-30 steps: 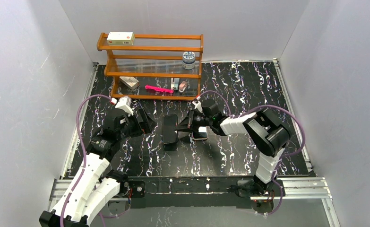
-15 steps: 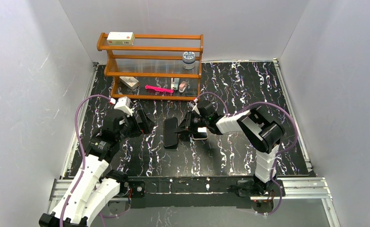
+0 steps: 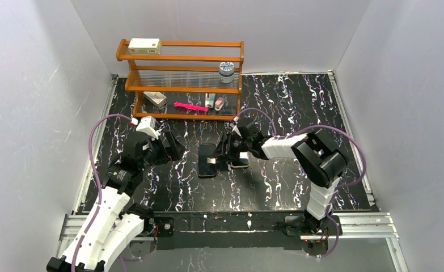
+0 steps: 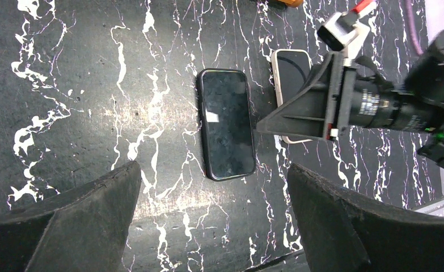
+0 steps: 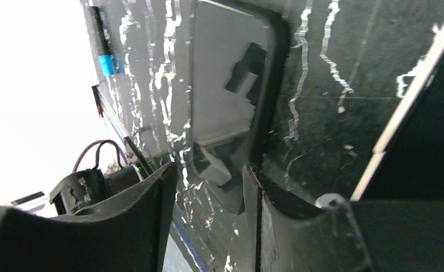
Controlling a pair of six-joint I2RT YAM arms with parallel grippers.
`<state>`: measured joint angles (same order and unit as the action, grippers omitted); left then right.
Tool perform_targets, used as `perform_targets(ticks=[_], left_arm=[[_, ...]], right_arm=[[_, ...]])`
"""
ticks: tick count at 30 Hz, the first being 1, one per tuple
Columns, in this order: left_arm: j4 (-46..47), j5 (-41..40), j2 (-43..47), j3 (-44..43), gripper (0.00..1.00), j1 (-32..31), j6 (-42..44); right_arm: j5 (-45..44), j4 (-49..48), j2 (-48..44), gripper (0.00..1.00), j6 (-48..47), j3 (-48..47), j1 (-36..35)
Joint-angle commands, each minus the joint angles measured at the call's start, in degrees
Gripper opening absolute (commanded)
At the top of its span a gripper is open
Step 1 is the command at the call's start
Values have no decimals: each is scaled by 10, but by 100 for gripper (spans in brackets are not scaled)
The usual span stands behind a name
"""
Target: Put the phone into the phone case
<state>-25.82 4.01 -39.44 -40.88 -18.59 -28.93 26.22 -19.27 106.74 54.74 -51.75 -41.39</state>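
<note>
The phone (image 4: 226, 131) lies flat and screen up on the black marbled table, seen too as the phone (image 3: 207, 160) at mid table. A thin black rim, the phone case (image 4: 199, 119), runs all round it; no silvery edge shows. My right gripper (image 3: 226, 152) hovers low at the phone's right side, jaws apart with nothing between them. In the right wrist view the right gripper (image 5: 209, 167) frames the phone's (image 5: 225, 85) reflective end. To the phone's left my left gripper (image 3: 171, 148) is wide open and holds nothing; its wrist view looks down past the left gripper (image 4: 212, 165).
A second phone (image 4: 290, 68) with a pinkish-gold rim lies just right of the cased one, partly under the right gripper. A wooden rack (image 3: 180, 79) with a box, a jar and small items stands at the back. White walls enclose the table.
The right gripper's jaws have parted and let go of the black slab they held tilted. It now lies flat with its glossy screen up. The left arm has stayed put.
</note>
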Motion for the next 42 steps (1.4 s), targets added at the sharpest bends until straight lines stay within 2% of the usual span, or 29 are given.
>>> perform_targets(ticks=[1, 5, 12, 15, 27, 34, 42], left_arm=[[-9, -6, 5, 1, 98, 0, 8], [-10, -3, 6, -2, 98, 0, 2], [0, 20, 8, -24, 98, 0, -15], [13, 36, 10, -28, 98, 0, -23], [19, 54, 28, -59, 98, 0, -50], [32, 54, 42, -68, 98, 0, -66], [39, 46, 56, -68, 98, 0, -64]], right_arm=[[-15, 36, -78, 57, -31, -11, -1], [-25, 85, -127, 67, -51, -11, 0], [-75, 165, -234, 98, -95, -7, 2], [-107, 225, -278, 99, -107, -7, 3], [-241, 347, -469, 99, -160, -19, 5], [-259, 359, -512, 99, -161, -23, 5], [-252, 348, -515, 99, -146, -17, 5]])
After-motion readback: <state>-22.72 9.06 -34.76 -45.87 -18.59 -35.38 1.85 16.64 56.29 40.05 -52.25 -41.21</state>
